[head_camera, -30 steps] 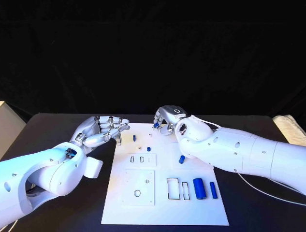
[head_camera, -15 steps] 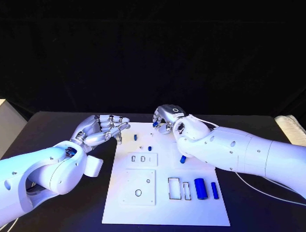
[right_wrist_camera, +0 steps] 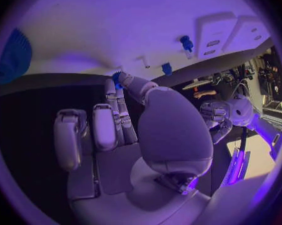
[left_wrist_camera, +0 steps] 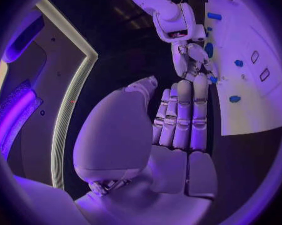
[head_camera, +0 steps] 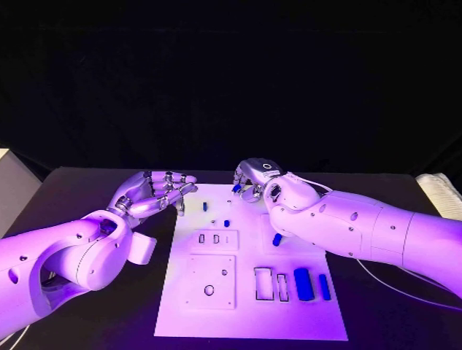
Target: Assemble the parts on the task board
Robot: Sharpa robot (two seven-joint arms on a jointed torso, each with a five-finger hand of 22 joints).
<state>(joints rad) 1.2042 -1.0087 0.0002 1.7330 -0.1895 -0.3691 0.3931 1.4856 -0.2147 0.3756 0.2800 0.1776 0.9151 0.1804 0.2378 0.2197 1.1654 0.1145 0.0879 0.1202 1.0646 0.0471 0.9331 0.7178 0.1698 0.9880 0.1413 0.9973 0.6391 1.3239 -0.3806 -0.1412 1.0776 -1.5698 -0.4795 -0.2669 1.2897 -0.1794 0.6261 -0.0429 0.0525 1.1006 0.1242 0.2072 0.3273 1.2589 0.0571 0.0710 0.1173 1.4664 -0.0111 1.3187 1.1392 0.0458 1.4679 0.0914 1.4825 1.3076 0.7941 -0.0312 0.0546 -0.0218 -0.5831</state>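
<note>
The white task board [head_camera: 252, 306] lies in the middle of the table. My right hand [head_camera: 254, 177] is down at the board's far edge and pinches a small blue part [head_camera: 236, 188] between thumb and fingertip; the right wrist view shows that part [right_wrist_camera: 118, 78] at the fingertips. My left hand [head_camera: 157, 191] hangs just off the board's far left corner, holding nothing, with its fingers [left_wrist_camera: 181, 115] stretched side by side. Two blue bars [head_camera: 302, 284] [head_camera: 322, 286] lie at the board's near right. Small blue pieces [head_camera: 204, 207] [head_camera: 226, 223] [head_camera: 276, 238] sit further up the board.
Raised white plates with slots [head_camera: 216, 238] and holes [head_camera: 209, 281] sit on the board's left half, and empty rectangular outlines [head_camera: 262, 284] lie beside the bars. A pale object [head_camera: 449, 195] rests at the table's right edge. Black table [head_camera: 399, 321] surrounds the board.
Both hands stay almost where they were, the right hand still at the board's far edge with the blue part at its fingertips.
</note>
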